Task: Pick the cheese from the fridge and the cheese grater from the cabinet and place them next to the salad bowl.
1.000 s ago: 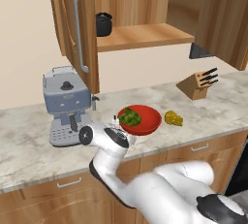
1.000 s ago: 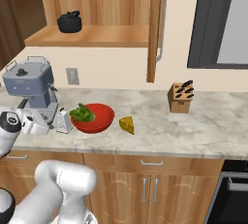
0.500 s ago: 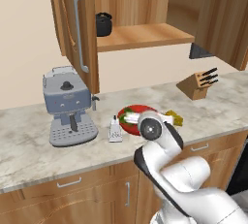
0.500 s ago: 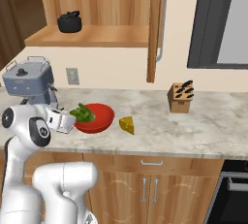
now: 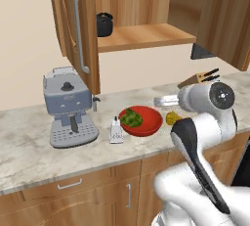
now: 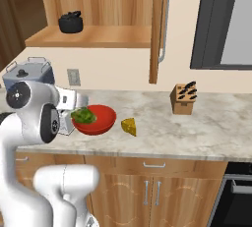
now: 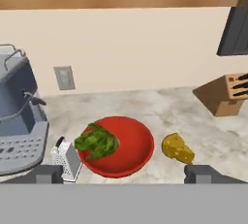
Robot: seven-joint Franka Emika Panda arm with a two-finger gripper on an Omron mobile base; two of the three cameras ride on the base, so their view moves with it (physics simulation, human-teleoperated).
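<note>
Cheese and grater both down beside the salad bowl
I see the gripper (image 7: 124, 173) spread wide and empty above the counter (image 5: 29, 151); the cheese grater (image 5: 116, 132) stands just left of the salad bowl (image 5: 144, 123), the cheese (image 6: 129, 126) just right of it

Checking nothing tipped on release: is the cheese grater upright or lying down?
Upright: the cheese grater stands on its base, handle on top, beside the salad bowl.

No text, label, brand, number or sign can be read on anything in these views; every surface is plain.
</note>
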